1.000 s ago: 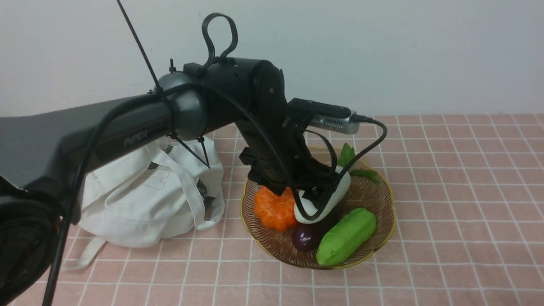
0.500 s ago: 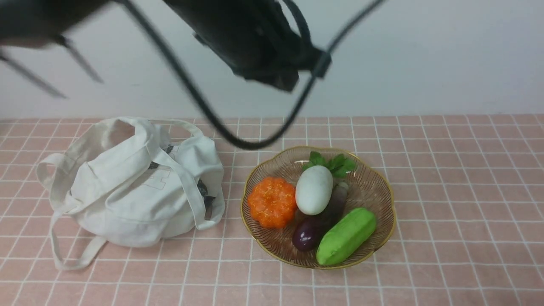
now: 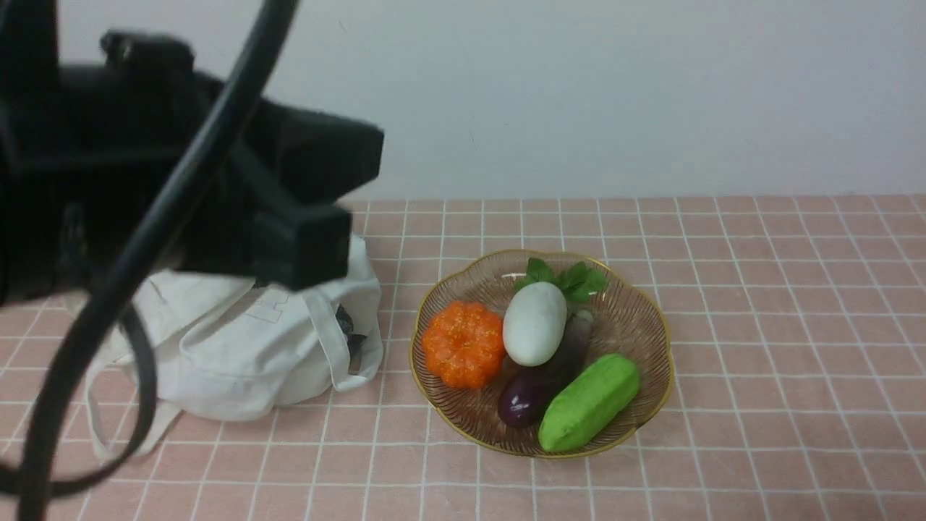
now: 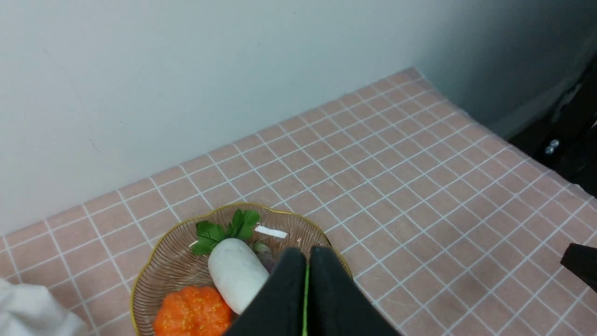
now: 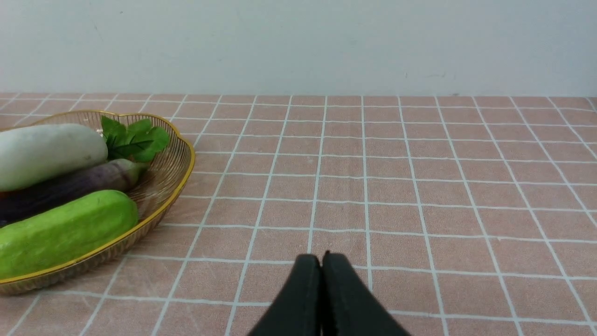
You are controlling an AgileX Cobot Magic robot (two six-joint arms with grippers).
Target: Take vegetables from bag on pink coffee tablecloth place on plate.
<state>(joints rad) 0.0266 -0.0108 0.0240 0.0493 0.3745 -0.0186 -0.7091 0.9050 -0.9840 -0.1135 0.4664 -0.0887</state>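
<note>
The white radish [image 3: 534,323] with green leaves lies free in the amber plate [image 3: 655,325] on the pink checked tablecloth [image 3: 767,304]. The off-white bag [image 3: 239,347] slumps left of the plate. My left arm [image 3: 145,166] looms blurred over the bag, close to the camera. In the left wrist view my left gripper [image 4: 307,254] is shut and empty, raised above the plate [image 4: 170,273], with the radish [image 4: 235,273] just beside its tips. My right gripper [image 5: 322,257] is shut and empty, low over bare cloth to the right of the plate [image 5: 185,161].
An orange pumpkin [image 3: 463,344], a purple eggplant [image 3: 521,405] and a green cucumber [image 3: 589,401] share the plate with the radish. A pale wall runs along the table's far edge. Dark equipment [image 4: 571,135] stands beyond the table's right edge.
My left gripper let go of the radish in the plate, rose, then swung back left over the bag and shut. The radish stays in the plate.
</note>
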